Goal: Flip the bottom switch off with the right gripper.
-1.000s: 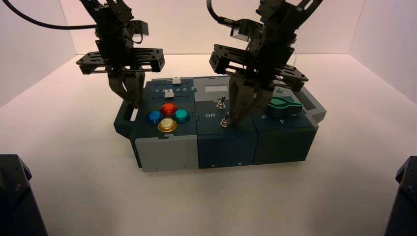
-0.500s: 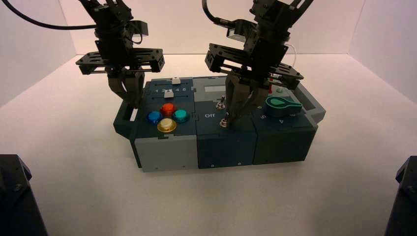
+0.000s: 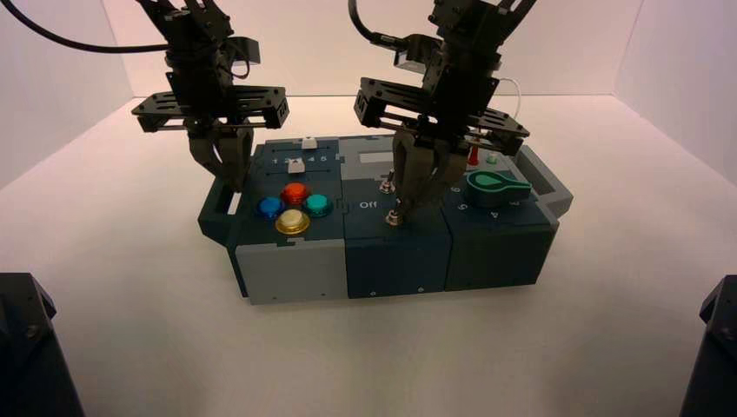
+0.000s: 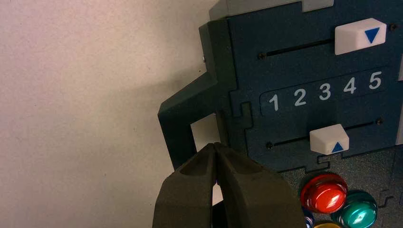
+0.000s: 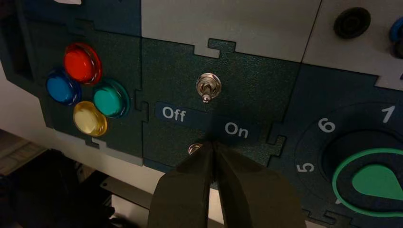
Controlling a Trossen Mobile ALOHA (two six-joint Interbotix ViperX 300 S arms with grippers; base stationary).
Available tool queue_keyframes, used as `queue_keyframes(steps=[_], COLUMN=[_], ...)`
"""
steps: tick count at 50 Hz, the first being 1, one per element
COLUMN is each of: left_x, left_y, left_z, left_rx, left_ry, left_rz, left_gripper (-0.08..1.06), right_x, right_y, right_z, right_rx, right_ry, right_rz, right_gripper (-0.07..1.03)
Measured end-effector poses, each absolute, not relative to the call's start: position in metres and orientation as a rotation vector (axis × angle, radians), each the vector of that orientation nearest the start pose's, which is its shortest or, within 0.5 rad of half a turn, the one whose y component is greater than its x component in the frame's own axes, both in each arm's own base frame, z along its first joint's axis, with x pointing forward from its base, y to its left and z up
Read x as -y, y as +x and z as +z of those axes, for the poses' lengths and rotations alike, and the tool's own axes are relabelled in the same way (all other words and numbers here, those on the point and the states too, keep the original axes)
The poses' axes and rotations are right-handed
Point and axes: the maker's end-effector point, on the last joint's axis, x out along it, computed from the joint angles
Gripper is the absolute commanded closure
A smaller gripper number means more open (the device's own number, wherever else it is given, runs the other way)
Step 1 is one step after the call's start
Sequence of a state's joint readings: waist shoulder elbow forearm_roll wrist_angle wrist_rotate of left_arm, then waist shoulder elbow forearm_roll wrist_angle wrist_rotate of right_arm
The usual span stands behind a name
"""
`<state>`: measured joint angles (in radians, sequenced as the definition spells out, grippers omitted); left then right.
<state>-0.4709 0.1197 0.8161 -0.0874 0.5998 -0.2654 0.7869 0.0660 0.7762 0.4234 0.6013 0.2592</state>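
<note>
Right claw (image 3: pixel 401 208): closed, tips at the bottom switch (image 3: pixel 395 217).
Tabletop (image 3: pixel 365 356): plain white.
Walls (image 3: pixel 574 43): white.

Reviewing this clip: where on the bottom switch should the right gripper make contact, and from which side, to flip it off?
The lever tip of the bottom switch, not its round collar. Come from the "On" lettering side and push toward "Off". The right gripper has its fingers shut to a point, so nudging suits better than pinching. The left gripper waits by the box's handle.

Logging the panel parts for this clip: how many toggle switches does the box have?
2: the upper toggle switch above the Off/On lettering, and the bottom switch below it, mostly hidden behind the right pincer.
</note>
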Motion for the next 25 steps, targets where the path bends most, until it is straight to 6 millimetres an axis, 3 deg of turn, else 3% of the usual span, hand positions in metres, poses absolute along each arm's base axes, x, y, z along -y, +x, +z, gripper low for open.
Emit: queue_keyframes(steps=[25], left_x=[0.1324], left_y=[0.2447], left_z=[-0.0016], left_rx=[-1.544], left_ry=[0.068], left_rz=[-0.154], left_gripper=[1.01], right_x=[-0.2565], right_y=[0.1801], right_z=[0.0303], right_rx=[-1.604], right_ry=[0.074], right_rz=[0.355], right_gripper=[0.98])
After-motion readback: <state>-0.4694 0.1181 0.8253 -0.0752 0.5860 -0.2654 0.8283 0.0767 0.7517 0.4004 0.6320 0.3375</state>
